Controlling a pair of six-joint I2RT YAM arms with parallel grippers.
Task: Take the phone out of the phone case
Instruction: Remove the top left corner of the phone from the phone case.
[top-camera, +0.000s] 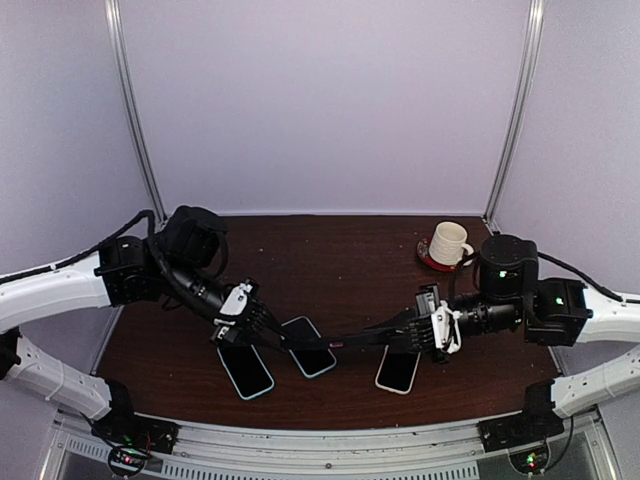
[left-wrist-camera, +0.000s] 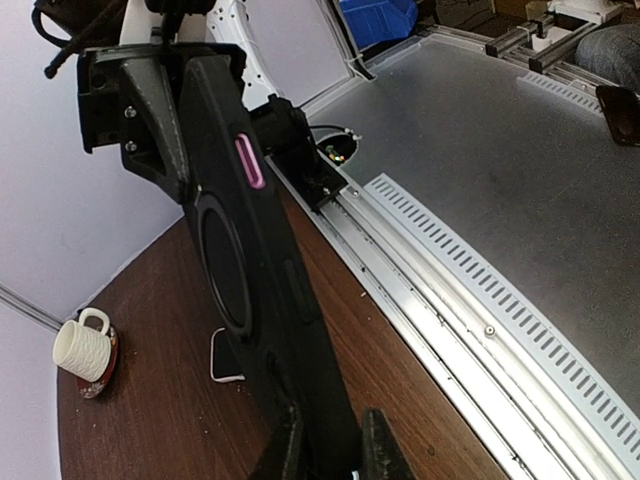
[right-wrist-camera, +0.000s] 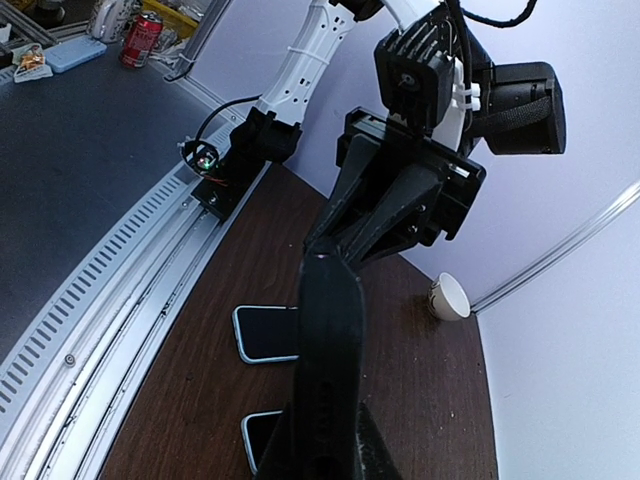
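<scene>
a black phone case (top-camera: 350, 341) hangs edge-on above the dark worktop (top-camera: 330, 260), the left jaws clamped on one end, the right jaws clamped on the other. three phones (top-camera: 246, 371) lie beneath; a white mug (top-camera: 449, 243) stands behind.

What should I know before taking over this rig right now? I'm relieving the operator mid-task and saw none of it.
Left gripper: shut on one end of the black phone case.
Right gripper: shut on the other end. The case hangs between the two, above the table.
Below it, flat on the table: left phone, middle phone, right phone.
Done: case is off the table and gripped at both ends.
Left: I cannot tell whether a phone sits inside the case. Check that, then work it out if so.
</scene>
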